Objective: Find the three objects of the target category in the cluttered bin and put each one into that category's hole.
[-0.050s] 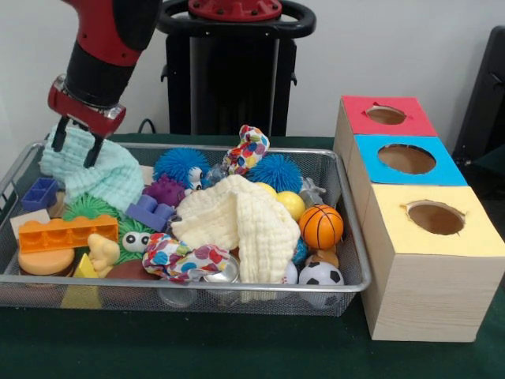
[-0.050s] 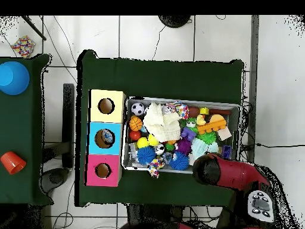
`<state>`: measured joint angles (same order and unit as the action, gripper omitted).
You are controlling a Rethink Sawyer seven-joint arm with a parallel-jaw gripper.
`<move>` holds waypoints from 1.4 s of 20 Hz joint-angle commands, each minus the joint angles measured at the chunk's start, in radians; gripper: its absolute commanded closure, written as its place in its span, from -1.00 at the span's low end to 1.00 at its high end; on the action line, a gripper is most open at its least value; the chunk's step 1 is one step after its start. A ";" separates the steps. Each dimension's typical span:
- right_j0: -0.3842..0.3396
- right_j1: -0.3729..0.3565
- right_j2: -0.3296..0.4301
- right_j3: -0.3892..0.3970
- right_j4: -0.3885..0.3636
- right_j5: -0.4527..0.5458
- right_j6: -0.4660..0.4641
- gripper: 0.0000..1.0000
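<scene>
Where bin's corner rises, mint cloth (image 1: 99, 175) under open hand (image 1: 76, 148).

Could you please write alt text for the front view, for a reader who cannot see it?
The red arm's pincer is open over a mint cloth at the left end of a wire bin crowded with balls, blocks and cloths. To the bin's right stands a wooden box with red, blue and yellow tops, each with a hole.

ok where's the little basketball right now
Front view: the basketball lies at the bin's right end, above the soccer ball, right of the cream cloth.
</scene>
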<state>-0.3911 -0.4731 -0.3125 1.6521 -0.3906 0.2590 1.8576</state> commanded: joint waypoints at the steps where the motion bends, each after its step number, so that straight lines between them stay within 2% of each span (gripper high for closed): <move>1: -0.068 -0.001 0.250 0.083 0.043 0.063 0.020 -1.00; 7: -0.139 0.002 0.327 0.103 0.039 0.076 0.008 -1.00; 17: -0.209 0.006 0.403 0.117 0.046 0.123 0.000 -1.00; 28: -0.202 0.010 0.393 0.083 0.018 0.146 0.006 -1.00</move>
<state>-0.6007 -0.4968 -0.0484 1.7116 -0.3905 0.3053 1.8576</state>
